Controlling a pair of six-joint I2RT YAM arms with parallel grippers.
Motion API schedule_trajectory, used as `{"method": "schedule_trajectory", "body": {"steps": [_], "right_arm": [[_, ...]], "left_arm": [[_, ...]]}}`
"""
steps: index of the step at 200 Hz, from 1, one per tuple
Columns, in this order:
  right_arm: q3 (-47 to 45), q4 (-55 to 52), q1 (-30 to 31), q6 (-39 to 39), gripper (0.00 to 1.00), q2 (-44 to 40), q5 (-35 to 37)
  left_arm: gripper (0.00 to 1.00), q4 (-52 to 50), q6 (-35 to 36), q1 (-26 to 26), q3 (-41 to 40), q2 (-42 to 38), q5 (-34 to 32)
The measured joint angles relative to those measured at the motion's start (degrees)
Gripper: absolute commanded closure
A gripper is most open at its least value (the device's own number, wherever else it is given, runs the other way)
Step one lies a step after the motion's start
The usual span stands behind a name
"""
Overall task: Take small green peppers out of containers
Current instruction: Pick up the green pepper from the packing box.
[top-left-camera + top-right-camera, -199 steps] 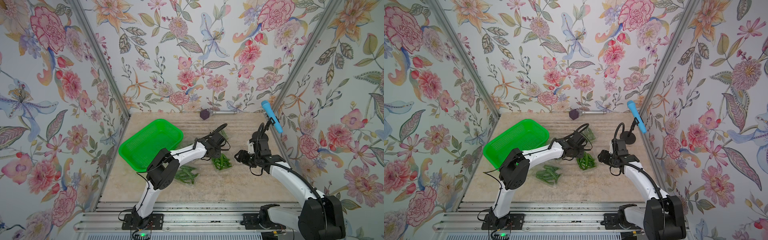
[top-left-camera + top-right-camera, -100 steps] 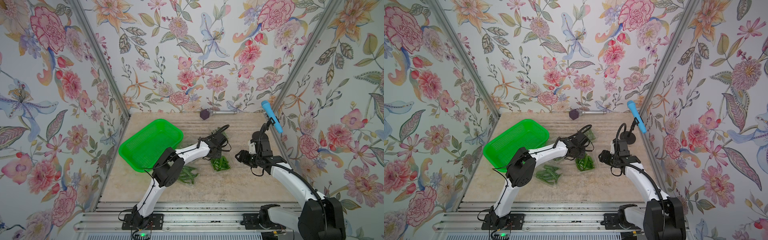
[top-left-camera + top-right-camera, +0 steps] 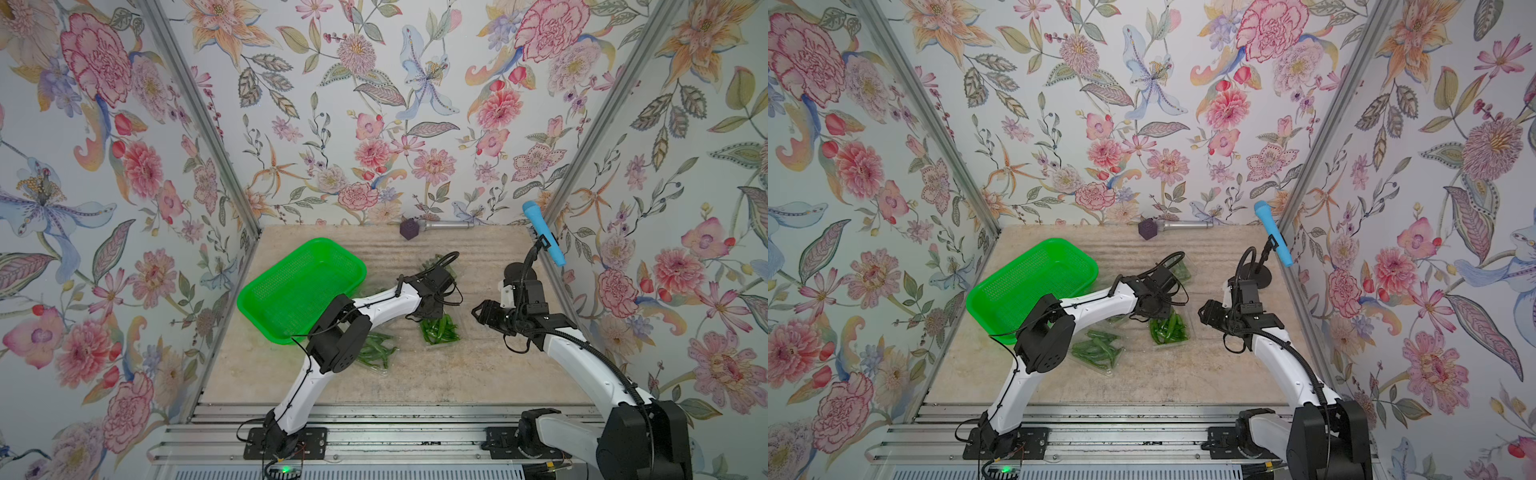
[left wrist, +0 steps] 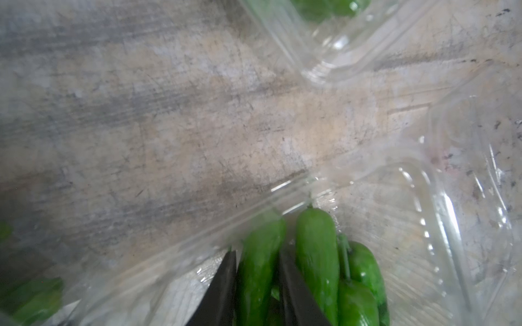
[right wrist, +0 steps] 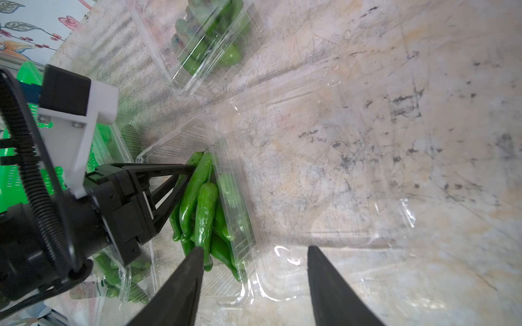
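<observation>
The left gripper [image 4: 257, 254] reaches into the open container [image 5: 237, 214], which lies between the green basket [image 3: 291, 282] and the right gripper [image 5: 254, 247]. Its two black fingers [image 4: 223, 290] stand on both sides of one pepper [image 4: 254, 290] at the edge of the heap of small green peppers [image 5: 203, 209] inside. The right gripper hangs low over the flat clear lid [image 5: 310, 169] of this container, jaws standing wide apart with nothing between them. Two more boxes hold peppers: a front container [image 3: 1096, 351] near the front corner of the basket, partly under the left arm [image 3: 1100, 303], and a back container [image 3: 1179, 270] across from its far end.
</observation>
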Motion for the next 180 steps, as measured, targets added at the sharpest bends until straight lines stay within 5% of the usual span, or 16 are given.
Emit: {"method": "schedule_trajectory", "body": {"steps": [41, 137, 180], "right_arm": [[0.00, 0.02, -0.37, 0.00, 0.39, -0.79, -0.02], [0.00, 0.04, -1.14, -0.02, 0.39, -1.53, -0.44], [0.04, 0.04, -1.14, -0.44, 0.39, -1.53, -1.44]], "left_arm": [[0.62, -0.02, 0.31, 0.00, 0.00, 0.00, 0.90], [0.94, -0.92, 1.64, 0.00, 0.72, 0.35, 1.84], [0.98, -1.05, 1.66, 0.00, 0.72, 0.11, 1.25]]}}
